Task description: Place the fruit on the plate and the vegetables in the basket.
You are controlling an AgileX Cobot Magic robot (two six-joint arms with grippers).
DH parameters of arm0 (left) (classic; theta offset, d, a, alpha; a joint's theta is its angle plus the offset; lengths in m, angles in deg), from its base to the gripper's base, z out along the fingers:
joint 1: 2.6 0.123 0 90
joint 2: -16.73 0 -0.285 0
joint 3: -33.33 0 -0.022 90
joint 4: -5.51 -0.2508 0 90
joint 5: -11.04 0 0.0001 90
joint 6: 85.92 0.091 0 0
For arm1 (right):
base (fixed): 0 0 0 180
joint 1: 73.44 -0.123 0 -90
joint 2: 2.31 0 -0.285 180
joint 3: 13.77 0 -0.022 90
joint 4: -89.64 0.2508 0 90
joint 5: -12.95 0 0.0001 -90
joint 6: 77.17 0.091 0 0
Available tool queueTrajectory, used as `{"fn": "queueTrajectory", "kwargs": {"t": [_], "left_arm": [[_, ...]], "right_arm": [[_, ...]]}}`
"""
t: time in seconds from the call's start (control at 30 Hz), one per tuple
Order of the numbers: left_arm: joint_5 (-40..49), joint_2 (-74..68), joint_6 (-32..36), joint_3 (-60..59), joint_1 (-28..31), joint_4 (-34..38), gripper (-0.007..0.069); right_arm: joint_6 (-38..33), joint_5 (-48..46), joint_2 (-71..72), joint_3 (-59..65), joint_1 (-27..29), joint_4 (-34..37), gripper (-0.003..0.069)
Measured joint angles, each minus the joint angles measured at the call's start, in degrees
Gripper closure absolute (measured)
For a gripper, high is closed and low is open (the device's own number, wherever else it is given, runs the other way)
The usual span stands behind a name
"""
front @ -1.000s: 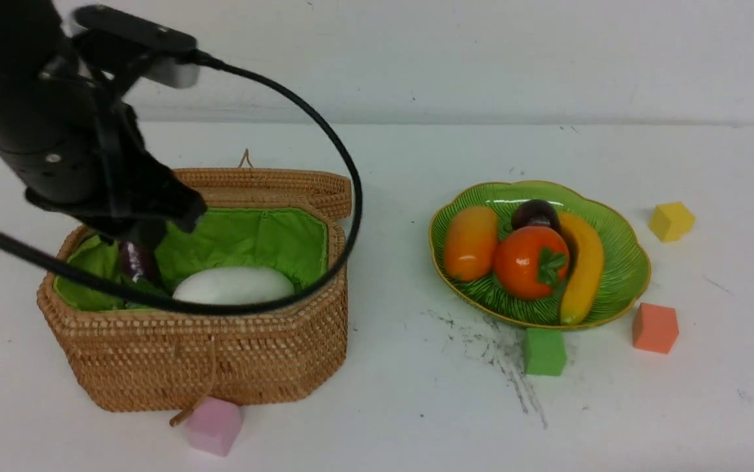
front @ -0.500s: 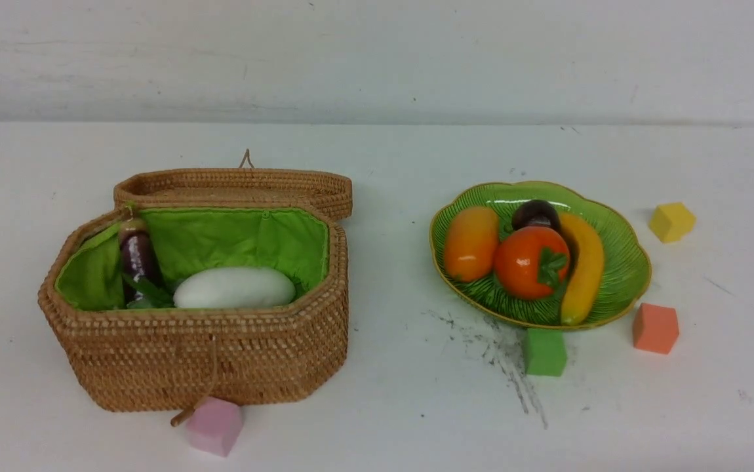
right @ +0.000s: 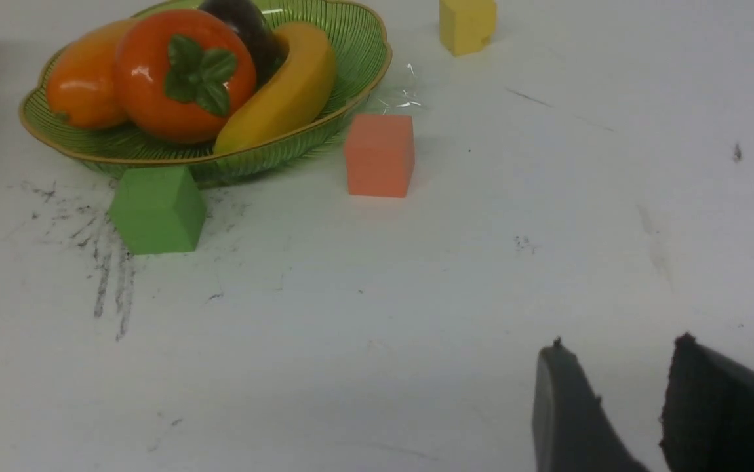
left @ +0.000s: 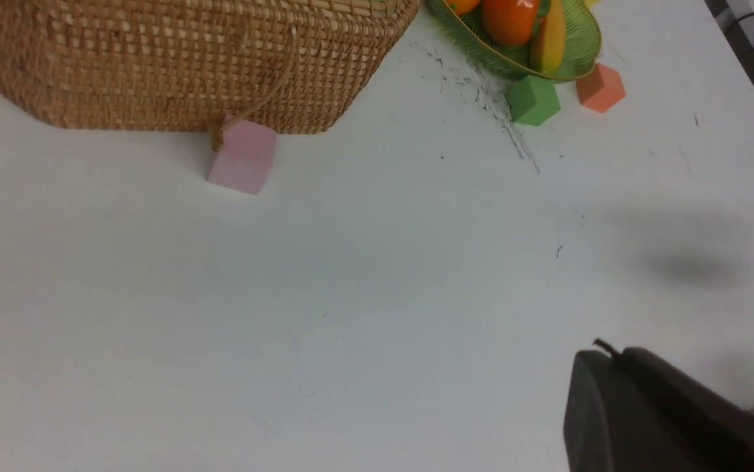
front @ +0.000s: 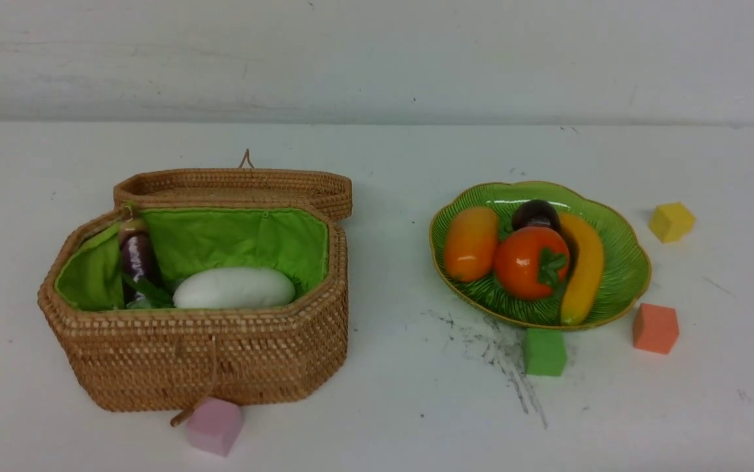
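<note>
The wicker basket (front: 200, 357) stands open at the left, its lid folded back. Inside, a purple eggplant (front: 136, 257) leans against the green lining beside a white oblong vegetable (front: 234, 288), with some green leaves (front: 149, 298) between them. The green plate (front: 627, 275) at the right holds a mango (front: 471, 241), a round orange-red fruit (front: 526, 263), a banana (front: 585, 265) and a dark maroon ball (front: 535, 212). Neither arm shows in the front view. My left gripper (left: 613, 354) is shut and empty over bare table, well short of the basket. My right gripper (right: 619, 344) is open and empty, short of the plate (right: 351, 39).
A pink cube (front: 214, 426) touches the basket's front. A green cube (front: 544, 352) and an orange cube (front: 655, 328) sit at the plate's near edge, and a yellow cube (front: 671, 221) lies to its right. Dark scuff marks (front: 501, 354) streak the white table.
My left arm, which hung over the basket's left end, has pulled back out of the front view and its gripper has shut. The eggplant now stands uncovered in the basket.
</note>
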Motion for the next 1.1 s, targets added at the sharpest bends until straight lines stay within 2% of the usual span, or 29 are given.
{"fn": "queueTrajectory", "kwargs": {"t": [0.17,0.3,0.43,0.6,0.7,0.8,0.87,0.97,1.03,1.07,1.1], "left_arm": [[-0.5,0.1,-0.6,0.0,0.0,-7.5,0.0638],[-9.0,0.1,-5.1,-2.6,0.0,-16.8,0.0638],[-23.3,0.1,-17.4,-8.4,1.7,-28.8,0.0637],[-36.5,0.1,-37.5,-15.4,9.2,-43.7,0.0630],[-41.3,0.1,-42.1,-19.0,13.7,-47.7,0.0620],[-44.4,0.1,-41.5,-21.7,16.4,-47.6,0.0613],[-45.6,0.5,-38.4,-23.1,17.1,-45.8,0.0609],[-46.8,2.2,-27.5,-26.1,17.7,-39.5,0.0605],[-47.0,4.1,-15.8,-29.6,18.5,-31.6,0.0602],[-47.0,4.3,-14.8,-29.6,18.5,-30.9,0.0601],[-47.0,6.4,-7.3,-32.8,19.7,-25.7,0.0599]], "right_arm": [[0.0,0.0,0.0,0.0,0.0,0.0,0.0417],[0.0,0.0,0.0,0.0,0.0,0.0,0.0417],[0.0,0.0,0.0,0.0,0.0,0.0,0.0417],[0.0,0.0,0.0,0.0,0.0,0.0,0.0417],[0.0,0.0,0.0,0.0,0.0,0.0,0.0417],[0.0,0.0,0.0,0.0,0.0,0.0,0.0417],[0.0,0.0,0.0,0.0,0.0,0.0,0.0417],[0.0,0.0,0.0,0.0,0.0,0.0,0.0417],[0.0,0.0,0.0,0.0,0.0,0.0,0.0417],[0.0,0.0,0.0,0.0,0.0,0.0,0.0417],[0.0,0.0,0.0,0.0,0.0,0.0,0.0417]]}}
